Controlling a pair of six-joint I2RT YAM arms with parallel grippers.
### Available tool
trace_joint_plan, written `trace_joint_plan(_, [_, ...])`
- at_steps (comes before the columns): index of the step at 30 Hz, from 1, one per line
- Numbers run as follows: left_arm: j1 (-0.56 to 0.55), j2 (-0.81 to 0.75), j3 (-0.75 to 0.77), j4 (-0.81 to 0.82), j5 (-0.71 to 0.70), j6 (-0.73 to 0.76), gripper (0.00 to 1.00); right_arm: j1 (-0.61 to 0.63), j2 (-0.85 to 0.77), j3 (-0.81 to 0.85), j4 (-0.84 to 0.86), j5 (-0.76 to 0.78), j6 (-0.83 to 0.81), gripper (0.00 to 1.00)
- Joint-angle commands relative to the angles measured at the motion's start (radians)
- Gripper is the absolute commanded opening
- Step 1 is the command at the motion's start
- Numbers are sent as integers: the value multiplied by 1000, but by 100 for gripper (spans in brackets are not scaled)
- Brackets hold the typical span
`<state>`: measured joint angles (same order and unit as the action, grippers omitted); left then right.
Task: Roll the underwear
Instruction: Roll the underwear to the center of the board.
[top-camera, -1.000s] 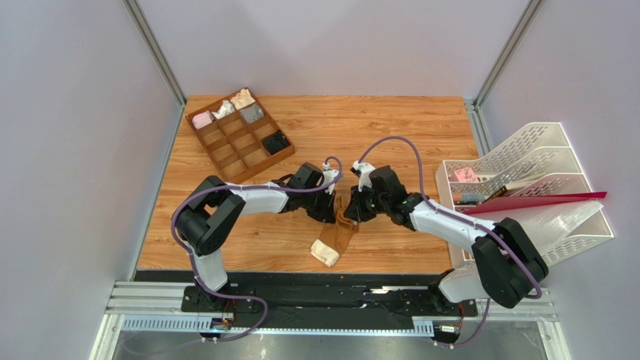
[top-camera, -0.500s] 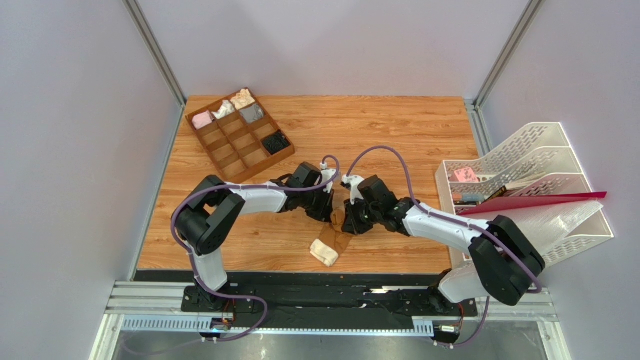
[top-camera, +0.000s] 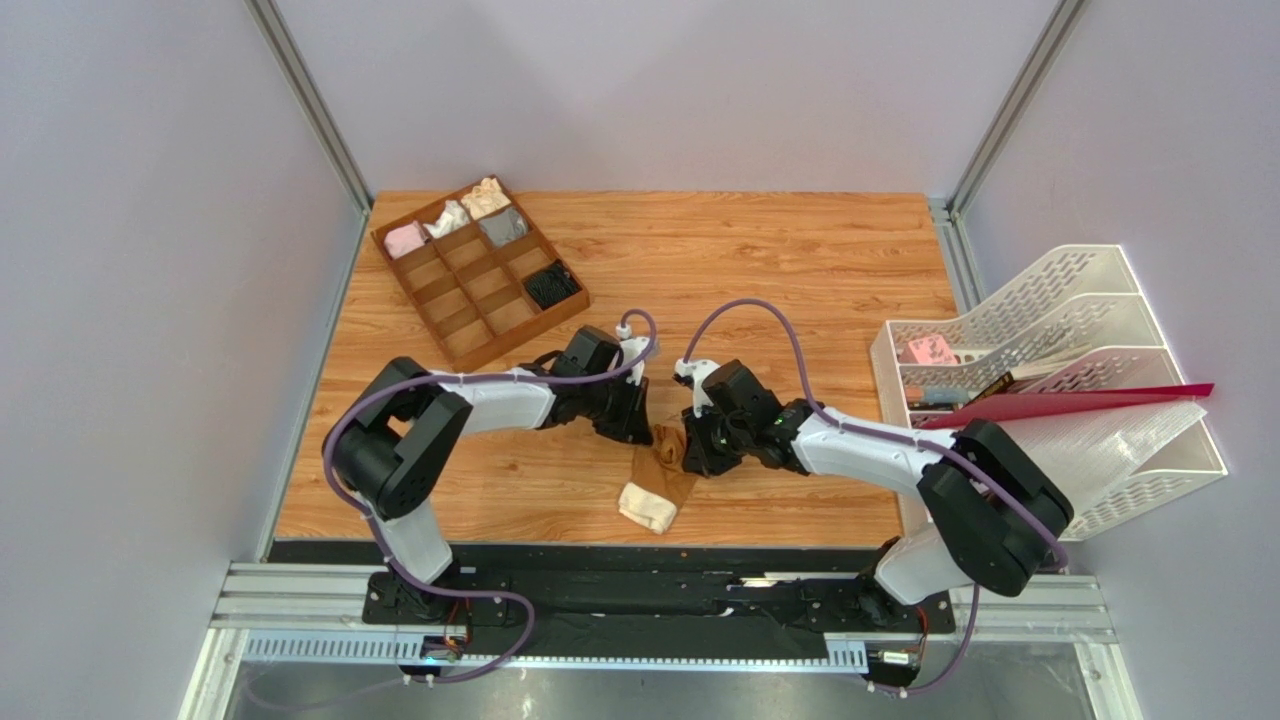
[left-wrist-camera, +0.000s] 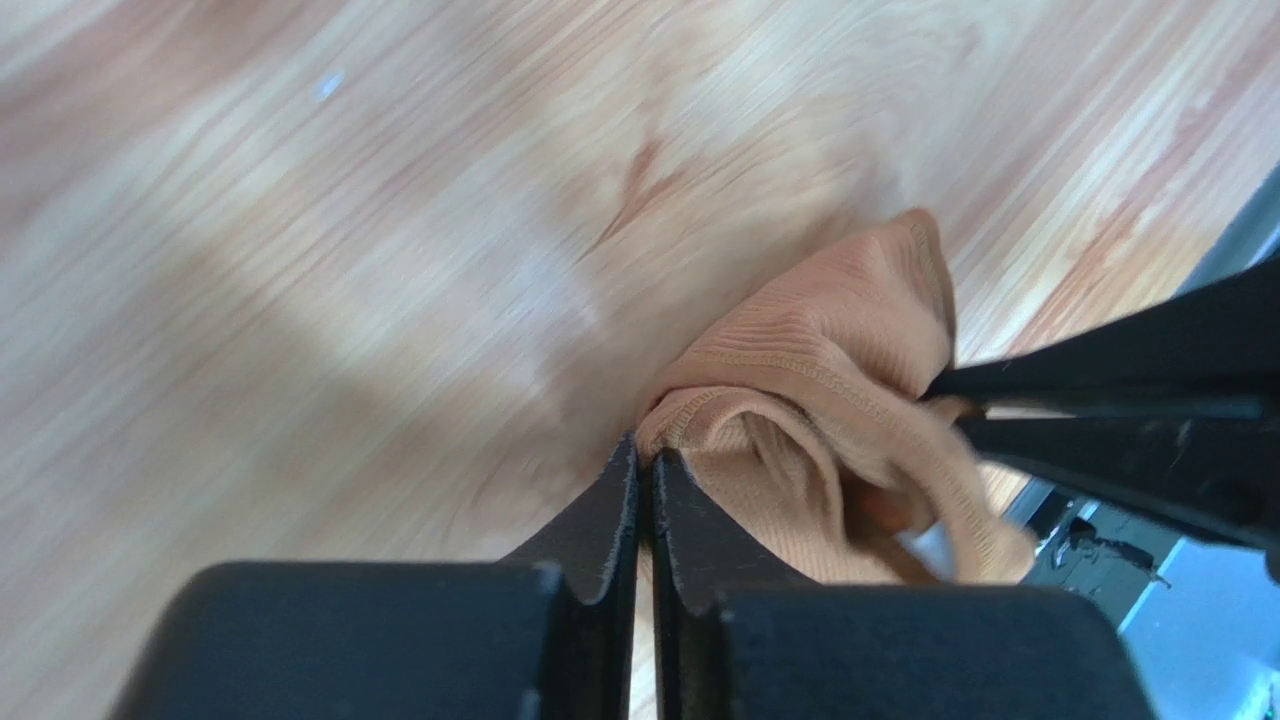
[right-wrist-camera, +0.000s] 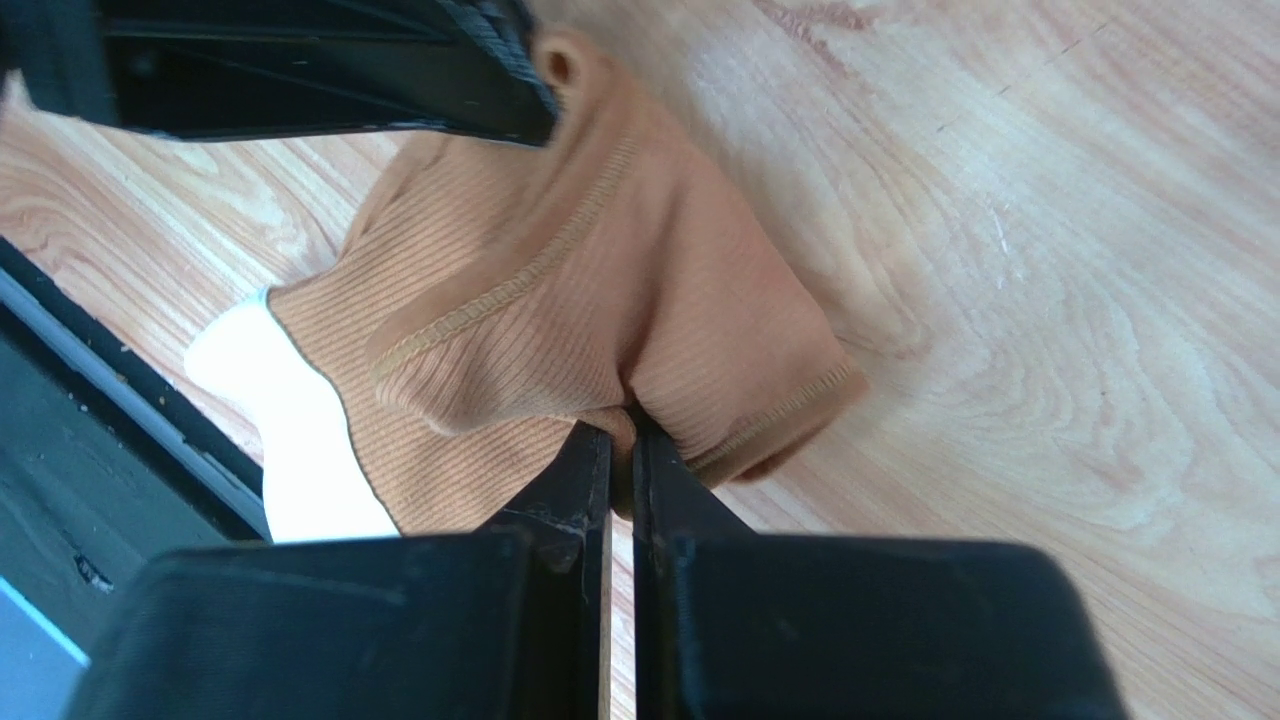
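The underwear (top-camera: 661, 477) is a brown ribbed garment with a cream-white band (top-camera: 649, 512) at its near end. It lies on the wooden table near the front edge, between the two arms. My left gripper (top-camera: 655, 437) is shut on the hem of its far end, and the left wrist view shows the fabric (left-wrist-camera: 842, 375) pinched at the tips (left-wrist-camera: 646, 453). My right gripper (top-camera: 688, 447) is shut on a fold of the same end (right-wrist-camera: 571, 300), seen at its tips (right-wrist-camera: 621, 432). The two grippers sit close together, and the far end is bunched above the rest.
A brown divider tray (top-camera: 451, 300) holding small fabric bundles stands at the back left. A white file rack (top-camera: 1052, 323) with a red folder (top-camera: 1082, 405) stands at the right edge. The black rail (top-camera: 646, 563) runs just on the near side of the cream band.
The left gripper has moved slightly left and the right one toward the near edge, carrying the underwear's far end over toward its cream band. The visible garment has become shorter.
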<state>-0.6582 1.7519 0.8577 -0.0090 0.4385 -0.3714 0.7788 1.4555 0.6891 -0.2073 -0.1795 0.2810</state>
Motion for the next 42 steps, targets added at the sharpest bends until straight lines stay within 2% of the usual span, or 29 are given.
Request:
trace_joint_plan(1, [37,-92,-75,-143,-110,-12,11,8,23,-11,19,51,15,0])
trace_joint_plan(6, [37,-228,-124,-151,-109,-76,41,8,29,-14,35,52,14,0])
trace_joint_plan(9, [38,-294,-157,-163,-127,-107,51,11,29,-7,40,51,10,0])
trace_joint_plan(13, [39,-414,-184,-161,-175,-164,52,22,23,13,29,58,10,0])
trace_joint_plan(18, [37,-470,-166,-80,-81,-248,52,34,29,21,26,66,11,0])
trace_joint_plan(23, [25,-402,-135,-6,-11,-290,52,45,31,18,31,75,23,0])
trace_joint_plan(31, [-46,-302,-114,102,6,-337,54,59,28,18,29,83,27,0])
trace_joint_plan(42, [-66,-192,-78,96,-6,-331,53,65,26,23,26,86,29,0])
